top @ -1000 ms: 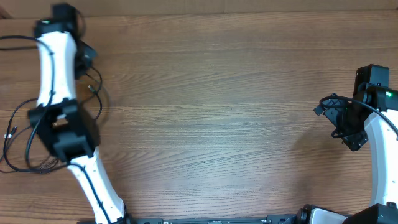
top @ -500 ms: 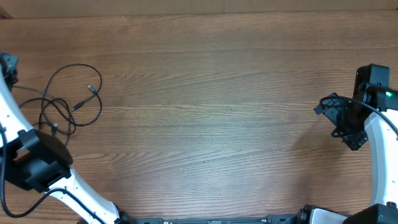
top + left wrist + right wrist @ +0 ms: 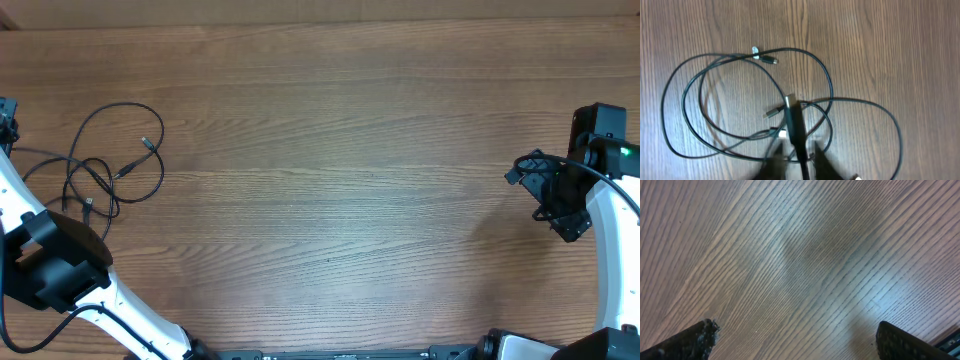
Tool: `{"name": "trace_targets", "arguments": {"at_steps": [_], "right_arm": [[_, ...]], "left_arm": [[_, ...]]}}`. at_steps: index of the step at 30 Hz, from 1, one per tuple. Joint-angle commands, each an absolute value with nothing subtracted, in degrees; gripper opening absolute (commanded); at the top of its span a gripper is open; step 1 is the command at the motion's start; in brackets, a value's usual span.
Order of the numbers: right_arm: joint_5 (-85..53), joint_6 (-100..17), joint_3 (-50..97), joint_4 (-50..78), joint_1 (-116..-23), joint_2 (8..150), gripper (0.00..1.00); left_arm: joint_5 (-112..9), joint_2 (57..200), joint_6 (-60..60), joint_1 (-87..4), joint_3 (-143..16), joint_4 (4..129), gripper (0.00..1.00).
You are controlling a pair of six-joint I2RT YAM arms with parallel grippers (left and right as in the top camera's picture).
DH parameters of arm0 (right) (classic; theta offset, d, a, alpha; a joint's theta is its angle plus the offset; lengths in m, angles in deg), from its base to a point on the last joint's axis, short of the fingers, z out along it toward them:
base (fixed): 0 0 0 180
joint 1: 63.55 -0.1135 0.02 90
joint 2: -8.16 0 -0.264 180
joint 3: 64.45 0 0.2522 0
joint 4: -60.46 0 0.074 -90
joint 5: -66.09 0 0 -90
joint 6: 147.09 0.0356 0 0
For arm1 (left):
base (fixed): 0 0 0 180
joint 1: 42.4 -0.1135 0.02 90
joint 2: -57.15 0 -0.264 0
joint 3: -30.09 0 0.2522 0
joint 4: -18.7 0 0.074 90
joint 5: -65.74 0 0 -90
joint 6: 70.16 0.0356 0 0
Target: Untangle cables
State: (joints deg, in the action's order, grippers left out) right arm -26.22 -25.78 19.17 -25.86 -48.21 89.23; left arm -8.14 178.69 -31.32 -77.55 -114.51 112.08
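Left pincer [image 3: 799, 156]: we see two blurred fingers standing a little apart, with one black cord [image 3: 794, 120] running between them. We cannot tell whether they clamp it or have let it go.
Black cord: out of focus in the left wrist view, so we judge it close to the lens. It leads down toward the tangle.
Cables [image 3: 100, 165]: loose, overlapping loops lying flat on the table [image 3: 330, 180], just beyond the left arm's joint block [image 3: 58, 262].
Right pincer [image 3: 796, 327]: released, fingers wide, nothing between them. It is well apart from the joint block, across the table.
Step in hand: we judge that one cord is being separated from the tangle, at an early stage, since the loops cross in several places.
Next move calls for: a full release of the cord, then a slow draw away from the tangle without dragging the neighbouring loops.
Left wrist view and overhead both: the crossings and the small plug ends [image 3: 771, 60].
Overhead only: the whole layout. The left pincer is almost cut off at the frame edge there.
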Motion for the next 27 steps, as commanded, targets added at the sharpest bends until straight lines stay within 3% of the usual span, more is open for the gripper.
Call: {"name": "trace_targets", "arguments": {"at_steps": [1, 3, 4, 9, 14, 19, 24, 27], "right_arm": [[-26.13, -25.67, 19.81, -25.64, -48.04, 89.19, 1.00], [-26.13, -25.67, 19.81, -25.64, -48.04, 89.19, 1.00], [-26.13, -25.67, 19.81, -25.64, -48.04, 89.19, 1.00], [-26.13, -25.67, 19.81, -25.64, -48.04, 89.19, 1.00], [-26.11, -25.67, 19.81, -25.59, -48.06, 89.19, 1.00], [-21.47, -25.74, 19.81, -23.65, -48.10, 89.19, 1.00], [-11.55, -26.11, 19.81, -18.93, -49.39, 89.19, 1.00], [-6.76, -26.43, 19.81, -15.34, -52.08, 89.19, 1.00]], "left_arm": [[-6.93, 178.91, -31.91, -78.06, -114.16, 112.47, 0.58], [-6.93, 178.91, -31.36, -78.06, -114.16, 112.54, 0.78], [-6.93, 178.91, -31.36, -78.06, -114.16, 112.65, 0.83], [-7.35, 178.91, -31.36, -78.04, -114.16, 113.30, 0.97], [-7.94, 178.91, -31.34, -77.82, -114.16, 114.33, 1.00], [-16.79, 178.91, -25.17, -76.75, -114.16, 113.67, 1.00], [-37.69, 178.91, -3.27, -72.44, -114.16, 110.26, 1.00], [-42.78, 178.91, 5.80, -67.89, -114.16, 110.85, 1.00]]}}
